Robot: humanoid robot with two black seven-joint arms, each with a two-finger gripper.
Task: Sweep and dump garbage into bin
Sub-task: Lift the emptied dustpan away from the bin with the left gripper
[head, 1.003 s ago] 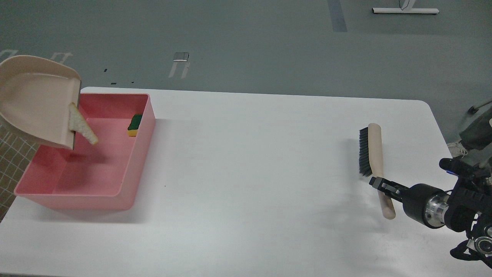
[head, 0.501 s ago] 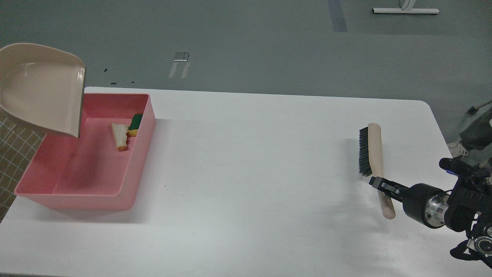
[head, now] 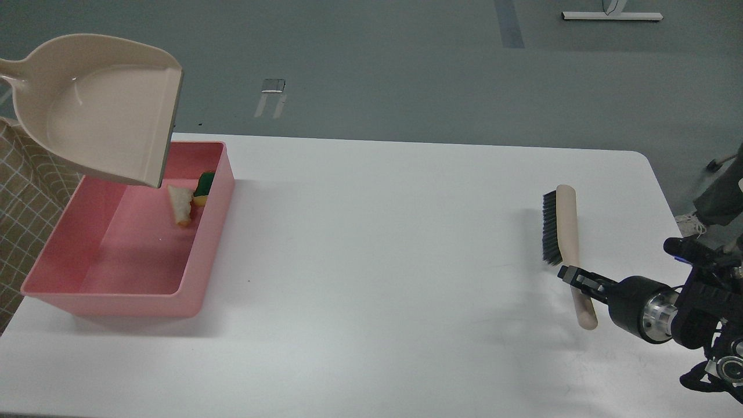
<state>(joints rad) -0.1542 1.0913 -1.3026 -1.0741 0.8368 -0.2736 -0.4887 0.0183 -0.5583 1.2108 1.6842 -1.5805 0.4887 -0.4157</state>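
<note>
The bread slice piece (head: 181,204) and yellow-green sponge chunk (head: 203,188) lie touching inside the pink bin (head: 191,278), by its far right wall. A beige dustpan (head: 104,107) hangs tilted above the bin's far left. The right gripper (head: 572,277) sits at the brush (head: 566,244) handle; whether it pinches cannot be told

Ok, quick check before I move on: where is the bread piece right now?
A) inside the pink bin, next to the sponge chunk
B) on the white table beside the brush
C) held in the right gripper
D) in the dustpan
A: the bread piece lies on the floor of the pink bin, right beside the sponge chunk near the bin's far right corner, while the dustpan above looks empty.
</note>
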